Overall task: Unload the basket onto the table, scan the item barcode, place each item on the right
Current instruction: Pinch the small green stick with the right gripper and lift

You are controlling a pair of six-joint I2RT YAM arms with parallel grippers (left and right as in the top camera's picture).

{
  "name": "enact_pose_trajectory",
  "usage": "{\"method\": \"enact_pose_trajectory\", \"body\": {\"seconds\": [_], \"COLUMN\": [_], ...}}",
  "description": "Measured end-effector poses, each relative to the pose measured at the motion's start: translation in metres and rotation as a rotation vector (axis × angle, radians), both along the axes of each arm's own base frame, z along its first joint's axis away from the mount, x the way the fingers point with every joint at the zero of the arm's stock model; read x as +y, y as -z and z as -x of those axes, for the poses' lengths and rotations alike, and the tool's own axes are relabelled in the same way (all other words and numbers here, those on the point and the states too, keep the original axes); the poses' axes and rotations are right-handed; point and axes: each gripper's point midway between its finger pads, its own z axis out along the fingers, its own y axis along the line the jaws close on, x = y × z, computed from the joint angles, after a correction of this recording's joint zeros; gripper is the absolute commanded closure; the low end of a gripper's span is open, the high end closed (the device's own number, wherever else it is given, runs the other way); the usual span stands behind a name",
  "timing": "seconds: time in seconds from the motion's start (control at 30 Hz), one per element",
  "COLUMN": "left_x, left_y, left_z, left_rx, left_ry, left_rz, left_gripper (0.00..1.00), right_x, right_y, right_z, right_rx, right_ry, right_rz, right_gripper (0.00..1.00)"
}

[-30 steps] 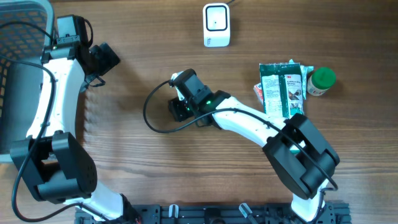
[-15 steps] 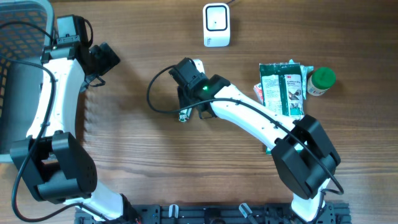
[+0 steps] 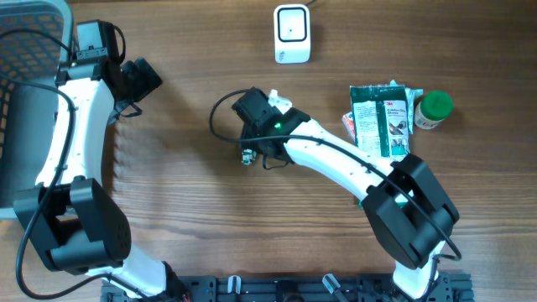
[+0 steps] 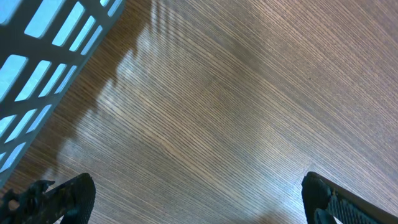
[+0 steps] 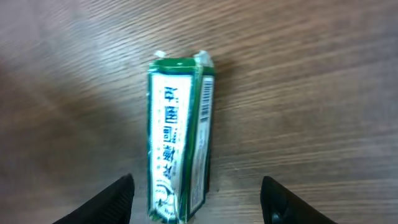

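Note:
A small green and white box (image 5: 179, 142) lies flat on the wood between my right gripper's fingers (image 5: 109, 201), touching neither of them. My right gripper (image 5: 196, 205) is open around it. From overhead only an end of the box (image 3: 246, 157) shows below the right gripper (image 3: 254, 144) at mid-table. A white scanner (image 3: 292, 33) stands at the table's far edge. Far left, my left gripper (image 3: 138, 80) hangs wide open over bare wood, and in its own wrist view the left gripper (image 4: 199, 205) has nothing between its fingers.
A grey slatted basket (image 3: 21, 101) fills the left edge, its wall (image 4: 43, 37) also in the left wrist view. At right lie a green packet (image 3: 382, 122) and a green-capped bottle (image 3: 434, 109). A black cable (image 3: 220, 109) loops beside the right wrist.
The right gripper turned over the box and opened its jaws a little wider. The left arm has not moved.

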Motion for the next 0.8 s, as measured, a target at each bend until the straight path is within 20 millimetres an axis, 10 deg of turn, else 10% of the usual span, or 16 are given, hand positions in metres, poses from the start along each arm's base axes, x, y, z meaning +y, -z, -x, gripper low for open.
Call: {"method": "enact_pose_trajectory", "body": {"seconds": [0.8], "left_x": [0.0], "left_y": [0.0], "left_z": [0.0], "left_rx": [0.0], "left_ry": [0.0], "left_rz": [0.0], "left_gripper": [0.0], "right_x": [0.019], "right_y": [0.03], "right_z": [-0.002], "right_rx": [-0.124], "right_ry": [-0.051], "right_rz": [0.102], "right_gripper": [0.3]}}
